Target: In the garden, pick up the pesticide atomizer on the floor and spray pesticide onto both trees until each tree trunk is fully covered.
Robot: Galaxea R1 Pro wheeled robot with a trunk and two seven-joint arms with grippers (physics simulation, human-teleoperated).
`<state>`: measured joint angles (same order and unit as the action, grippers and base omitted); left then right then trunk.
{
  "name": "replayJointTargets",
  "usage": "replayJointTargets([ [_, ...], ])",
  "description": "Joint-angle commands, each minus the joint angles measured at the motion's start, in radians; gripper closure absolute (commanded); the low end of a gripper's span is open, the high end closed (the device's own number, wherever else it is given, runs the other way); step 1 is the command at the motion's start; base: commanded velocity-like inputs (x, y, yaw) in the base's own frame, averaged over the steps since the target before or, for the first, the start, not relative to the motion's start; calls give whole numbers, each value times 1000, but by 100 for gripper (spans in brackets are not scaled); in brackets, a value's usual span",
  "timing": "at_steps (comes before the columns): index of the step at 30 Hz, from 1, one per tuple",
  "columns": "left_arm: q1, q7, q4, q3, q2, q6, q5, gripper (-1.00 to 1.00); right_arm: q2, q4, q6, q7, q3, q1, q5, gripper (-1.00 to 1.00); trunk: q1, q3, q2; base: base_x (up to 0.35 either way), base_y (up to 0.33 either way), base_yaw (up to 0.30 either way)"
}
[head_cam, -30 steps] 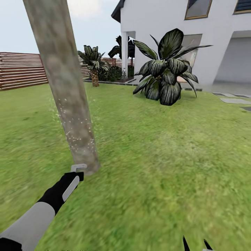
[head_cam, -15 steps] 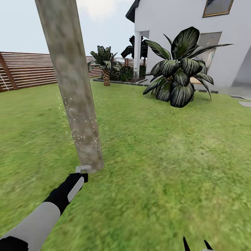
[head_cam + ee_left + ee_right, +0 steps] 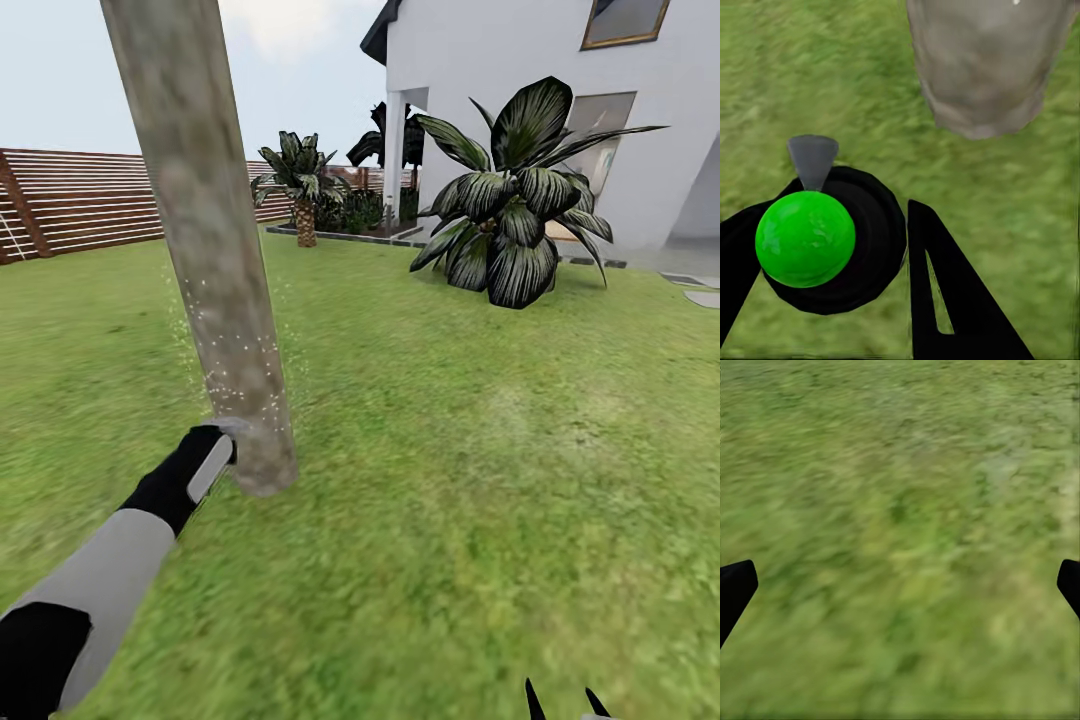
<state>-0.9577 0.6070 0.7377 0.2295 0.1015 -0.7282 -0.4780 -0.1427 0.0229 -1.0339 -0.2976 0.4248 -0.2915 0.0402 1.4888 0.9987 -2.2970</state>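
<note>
Head view, left to right: left gripper (image 3: 222,440) clamped on pesticide atomizer (image 3: 806,238) against tree trunk (image 3: 205,240), whitish pesticide (image 3: 235,370) specks on bark; striped bush (image 3: 515,205) further right; right gripper (image 3: 900,585) spread wide over grass (image 3: 900,510).

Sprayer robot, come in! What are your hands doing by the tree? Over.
Left tool shut on green-capped black pesticide atomizer, close to the pale grey-beige tree trunk. Whitish pesticide specks on lower trunk. Right tool open over grass. Nothing in the way.
</note>
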Motion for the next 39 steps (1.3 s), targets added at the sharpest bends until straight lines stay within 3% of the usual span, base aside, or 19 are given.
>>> replayJointTargets([
  [1, -2, -1, 1, -31, 2, -7, -1, 100, 0, 0, 0, 0, 0, 0, 0, -100, 0, 0, 0, 0, 0, 0],
  [4, -24, -1, 52, -57, -23, -115, 1, 100, 0, 0, 0, 0, 0, 0, 0, -100, 0, 0, 0, 0, 0, 0],
  [7, -25, -2, 148, -55, -88, -194, 4, 100, 0, 0, 0, 0, 0, 0, 0, -100, 0, 0, 0, 0, 0, 0],
  [9, -26, -2, 205, -34, -130, -250, 5, 100, 0, 0, 0, 0, 0, 0, 0, -100, 0, 0, 0, 0, 0, 0],
  [11, -27, -1, 236, -12, -148, -266, 9, 100, 0, 0, 0, 0, 0, 0, 0, -100, 0, 0, 0, 0, 0, 0],
  [12, -27, -1, 244, -8, -145, -270, 10, 100, 0, 0, 0, 0, 0, 0, 0, -100, 0, 0, 0, 0, 0, 0],
  [13, -28, 0, 248, -9, -125, -271, 11, 100, 0, 0, 0, 0, 0, 0, 0, -100, 0, 0, 0, 0, 0, 0],
  [15, -29, 0, 250, -14, -57, -272, 9, 100, 0, 0, 0, 0, 0, 0, 0, -100, 0, 0, 0, 0, 0, 0],
  [17, -29, 0, 250, -32, -30, -273, 8, 100, 0, 0, 0, 0, 0, 0, 0, -100, 0, 0, 0, 0, 0, 0],
  [19, -29, 0, 250, -36, -42, -273, 6, 100, 0, 0, 0, 0, 0, 0, 0, -100, 0, 0, 0, 0, 0, 0],
  [23, -34, 0, 266, -34, -119, -274, 7, 100, 0, 0, 0, 0, 0, 0, 0, -100, 0, 0, 0, 0, 0, 0],
  [24, -36, 0, 280, -34, -124, -275, 9, 100, 0, 0, 0, 0, 0, 0, 0, -100, 0, 0, 0, 0, 0, 0],
  [26, -47, 0, 316, -36, -121, -278, 11, 100, 0, 0, 0, 0, 0, 0, 0, -100, 0, 0, 0, 0, 0, 0],
  [29, -100, 0, 336, -50, -78, -284, 9, 100, 0, 0, 0, 0, 0, 0, 0, -100, 0, 0, 0, 0, 0, 0],
  [30, -106, 0, 337, -63, -74, -284, 9, 100, 0, 0, 0, 0, 0, 0, 0, -100, 0, 0, 0, 0, 0, 0],
  [33, -118, 0, 337, -91, -79, -284, 6, 100, 0, 0, 0, 0, 0, 0, 0, -100, 0, 0, 0, 0, 0, 0],
  [39, -176, 0, 325, -91, -117, -284, 1, 100, 0, 0, 0, 0, 0, 0, 0, -100, 0, 0, 0, 0, 0, 0],
])
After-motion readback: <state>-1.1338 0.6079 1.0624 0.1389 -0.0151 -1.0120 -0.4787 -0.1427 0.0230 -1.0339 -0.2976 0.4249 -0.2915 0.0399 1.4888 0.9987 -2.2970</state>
